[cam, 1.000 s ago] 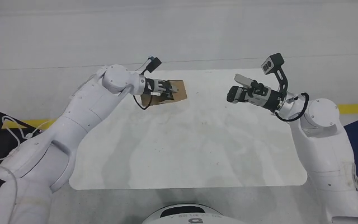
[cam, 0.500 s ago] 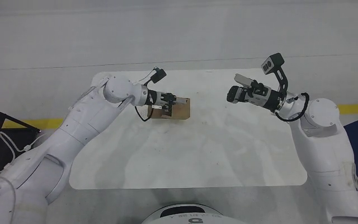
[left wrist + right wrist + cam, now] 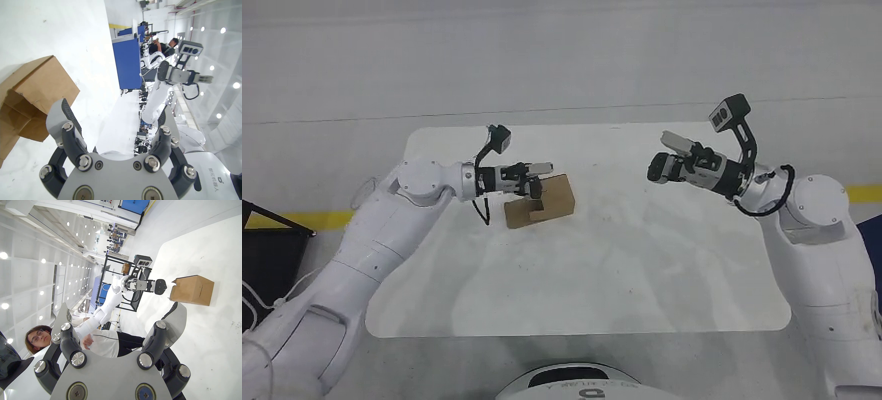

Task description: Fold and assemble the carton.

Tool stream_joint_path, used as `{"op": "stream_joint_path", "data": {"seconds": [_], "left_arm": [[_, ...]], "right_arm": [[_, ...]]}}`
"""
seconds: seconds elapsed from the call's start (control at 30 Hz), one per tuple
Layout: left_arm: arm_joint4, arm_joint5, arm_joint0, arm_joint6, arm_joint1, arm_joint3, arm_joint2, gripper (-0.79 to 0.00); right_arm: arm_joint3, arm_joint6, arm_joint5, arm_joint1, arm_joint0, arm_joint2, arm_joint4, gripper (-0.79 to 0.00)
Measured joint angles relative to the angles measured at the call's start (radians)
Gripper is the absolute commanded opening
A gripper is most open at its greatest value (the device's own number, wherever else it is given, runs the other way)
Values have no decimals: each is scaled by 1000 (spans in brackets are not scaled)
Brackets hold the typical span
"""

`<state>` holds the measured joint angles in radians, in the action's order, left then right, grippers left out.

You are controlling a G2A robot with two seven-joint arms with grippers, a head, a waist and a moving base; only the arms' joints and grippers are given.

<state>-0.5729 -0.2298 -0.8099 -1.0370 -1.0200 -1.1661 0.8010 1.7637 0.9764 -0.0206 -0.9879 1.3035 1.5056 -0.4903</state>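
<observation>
A brown cardboard carton (image 3: 542,198) lies on the white table (image 3: 592,290), left of the middle. It is formed into a box shape with one end open, loose flaps showing there (image 3: 22,113). My left gripper (image 3: 538,172) hovers just beside the open end, on its far side; it is open with nothing between its fingers (image 3: 113,109). My right gripper (image 3: 662,158) is held in the air over the table's far right, well away from the carton (image 3: 192,292). It is open and empty (image 3: 122,308) and faces the left gripper (image 3: 160,286).
The table's straight far edge (image 3: 542,128) runs some way behind the carton. Bare tabletop lies between the two arms and toward the near edge (image 3: 582,330). A yellow floor line (image 3: 867,192) passes beside the table.
The left arm brought the carton from the far edge toward the near side, then came off it. The left gripper now stands open beside it. The right arm has kept still.
</observation>
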Motion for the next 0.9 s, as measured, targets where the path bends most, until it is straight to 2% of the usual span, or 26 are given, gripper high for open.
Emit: {"op": "stream_joint_path", "data": {"seconds": [0.07, 0.2, 0.27, 0.4, 0.5, 0.6, 0.77, 0.9], "left_arm": [[-47, -24, -34, -20, 10, 22, 37, 0], [-98, -92, -145, -50, 39, 94, 115, 0], [-107, -120, -197, -54, 50, 115, 140, 0], [-120, -184, -295, -8, 65, 139, 190, 0], [-174, -233, -349, 0, 71, 130, 230, 0], [-239, -291, -400, -16, 81, 103, 285, 0], [-358, -383, -496, -20, 96, 45, 383, 0], [-345, -375, -491, -19, 95, 46, 378, 0]], "right_arm": [[0, 0, 0, 0, 0, 0, 0, 0], [13, -8, 5, 0, 4, -9, 17, 0], [39, -21, 22, 0, 4, -32, 77, 0], [57, -66, 68, -9, -34, -152, 266, 0], [35, -99, 98, -21, -77, -258, 384, 0], [31, -115, 104, -29, -95, -317, 428, 0], [32, -115, 103, -28, -94, -315, 425, 0], [32, -114, 103, -28, -94, -315, 425, 0]]}}
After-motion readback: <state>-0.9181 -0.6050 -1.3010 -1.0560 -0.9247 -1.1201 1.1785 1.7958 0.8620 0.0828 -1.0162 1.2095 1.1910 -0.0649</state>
